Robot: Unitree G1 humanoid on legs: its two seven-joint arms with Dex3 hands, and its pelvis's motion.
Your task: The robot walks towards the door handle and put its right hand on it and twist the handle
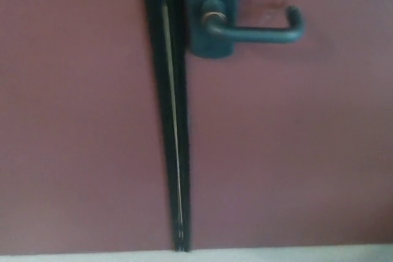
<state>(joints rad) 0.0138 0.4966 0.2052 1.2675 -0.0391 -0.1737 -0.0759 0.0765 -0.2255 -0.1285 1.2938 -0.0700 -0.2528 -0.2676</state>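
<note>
A broad, dull maroon door (295,151) fills nearly the whole head view, its flat face running down to a thin pale strip of floor (92,257) at the bottom edge. A dark vertical seam (175,151) splits the surface left of centre, narrowing toward the floor, with a fine bright line down its middle; whether it is a gap between two leaves or the door's edge against a frame cannot be told. To the right of that seam, near the top of the picture, sits a dark blue-grey backplate (212,35) with rounded lower corners, cut off by the upper edge. From it springs the dark blue-grey lever door handle (261,32), a round bar leaving a metal-ringed pivot, running level to the right and hooking back toward the door at its tip. It looks level and unturned. Neither robot hand shows, so nothing can be said of either one's fingers. The step in hand appears to be the approach. The next move would call for raising the right robot hand to the bar, settling it on top toward the hooked end, and pressing down to rotate it.
</note>
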